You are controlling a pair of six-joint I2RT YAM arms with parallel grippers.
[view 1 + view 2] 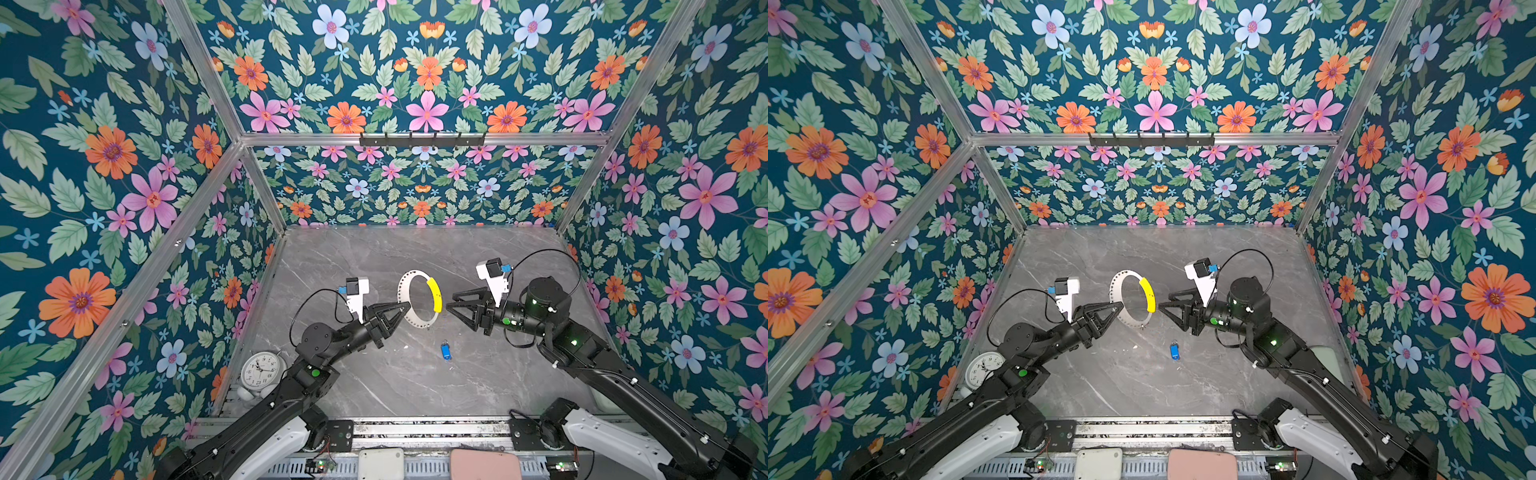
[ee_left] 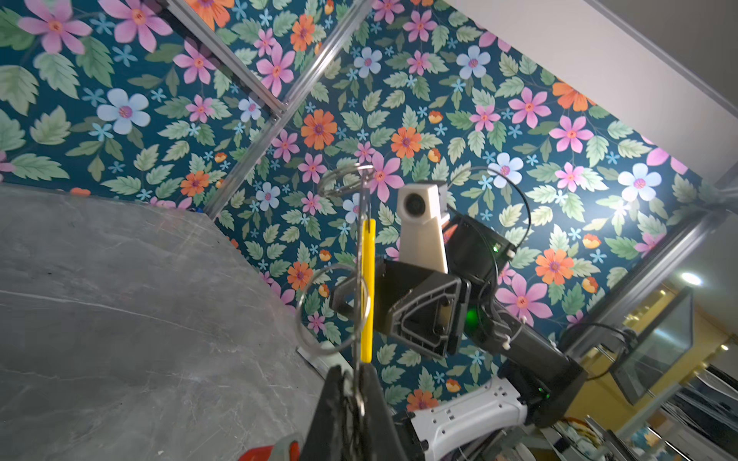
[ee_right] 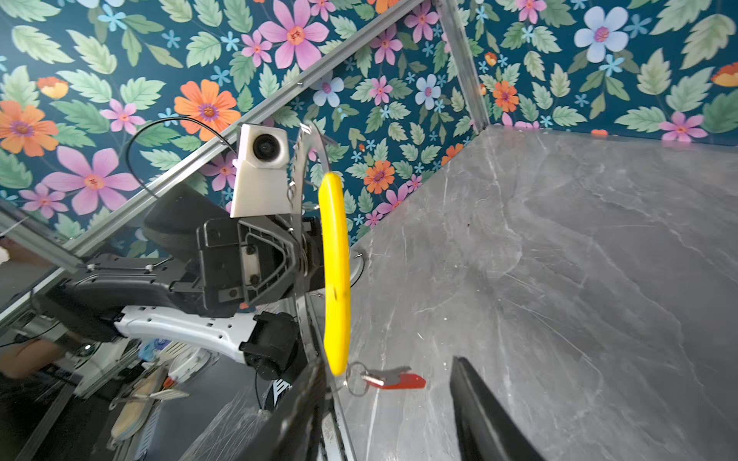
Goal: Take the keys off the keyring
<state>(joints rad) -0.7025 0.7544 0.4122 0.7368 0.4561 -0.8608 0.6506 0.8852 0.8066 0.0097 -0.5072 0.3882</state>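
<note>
The keyring [image 1: 402,291] is a large grey hoop with a yellow sleeve [image 1: 434,294], held upright above the table in both top views [image 1: 1113,291]. My left gripper [image 1: 405,308] is shut on the hoop's lower left rim, and the rim sits pinched between its fingers [image 2: 353,383]. My right gripper [image 1: 452,302] stands open just right of the yellow sleeve [image 3: 335,271]. A key with a red tag [image 3: 393,379] hangs from a small ring below the sleeve's end, beyond the tips of the open right fingers [image 3: 387,367]. A key with a blue tag [image 1: 445,351] lies on the marble table [image 1: 1174,351], apart from the hoop.
A white alarm clock [image 1: 261,369] stands at the table's front left, beside the left arm. A black hook rail [image 1: 422,139] runs along the back frame. A white box [image 1: 381,463] and a pink box [image 1: 484,463] sit at the front edge. Flowered walls close three sides.
</note>
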